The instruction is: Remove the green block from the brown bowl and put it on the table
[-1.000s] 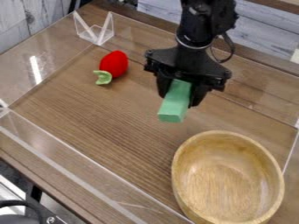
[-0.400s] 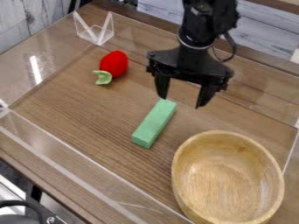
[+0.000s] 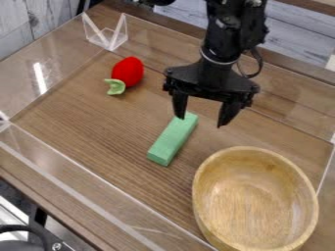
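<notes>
Flat light green rectangular block (image 3: 173, 138) lying on brown wood-grain table (image 3: 92, 118), just left of round tan wooden bowl (image 3: 256, 202). Directly above its upper end, black gripper (image 3: 207, 110) with fingers spread wide, gripping nothing.

The arm (image 3: 233, 29) above the gripper (image 3: 210, 108) runs off the top edge. The brown bowl (image 3: 257, 200) below it is cut off too.

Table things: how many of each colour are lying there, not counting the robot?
Green: 1, the green block
Red: 1, the strawberry toy
Tan: 1, the brown bowl
Clear: 1, a small stand at the back
Total: 4
</notes>
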Motion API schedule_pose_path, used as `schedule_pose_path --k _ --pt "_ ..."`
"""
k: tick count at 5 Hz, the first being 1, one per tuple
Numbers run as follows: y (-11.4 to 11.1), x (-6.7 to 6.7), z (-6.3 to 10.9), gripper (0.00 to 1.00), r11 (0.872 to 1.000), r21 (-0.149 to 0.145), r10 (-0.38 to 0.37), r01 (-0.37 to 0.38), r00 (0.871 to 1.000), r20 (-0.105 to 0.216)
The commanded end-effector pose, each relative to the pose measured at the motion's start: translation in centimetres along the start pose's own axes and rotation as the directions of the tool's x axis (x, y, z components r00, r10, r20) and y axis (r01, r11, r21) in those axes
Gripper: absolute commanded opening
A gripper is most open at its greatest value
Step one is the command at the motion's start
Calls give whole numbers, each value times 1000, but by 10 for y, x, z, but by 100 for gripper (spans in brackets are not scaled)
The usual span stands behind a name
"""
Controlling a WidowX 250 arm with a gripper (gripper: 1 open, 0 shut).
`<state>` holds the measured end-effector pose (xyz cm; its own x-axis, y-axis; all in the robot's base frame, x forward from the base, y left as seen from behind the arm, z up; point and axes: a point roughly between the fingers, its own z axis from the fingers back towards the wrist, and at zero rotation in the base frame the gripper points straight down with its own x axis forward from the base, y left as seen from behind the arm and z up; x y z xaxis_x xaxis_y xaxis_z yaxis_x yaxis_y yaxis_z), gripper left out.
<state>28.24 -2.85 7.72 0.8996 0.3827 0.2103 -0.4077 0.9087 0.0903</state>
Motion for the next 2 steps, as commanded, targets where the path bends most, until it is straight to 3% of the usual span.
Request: schedule_pose_path --k 1,2 --pt "1 1 25 100 999 -22 50 -49 998 39" --pt "3 1 30 100 995 -24 102 -101 994 35"
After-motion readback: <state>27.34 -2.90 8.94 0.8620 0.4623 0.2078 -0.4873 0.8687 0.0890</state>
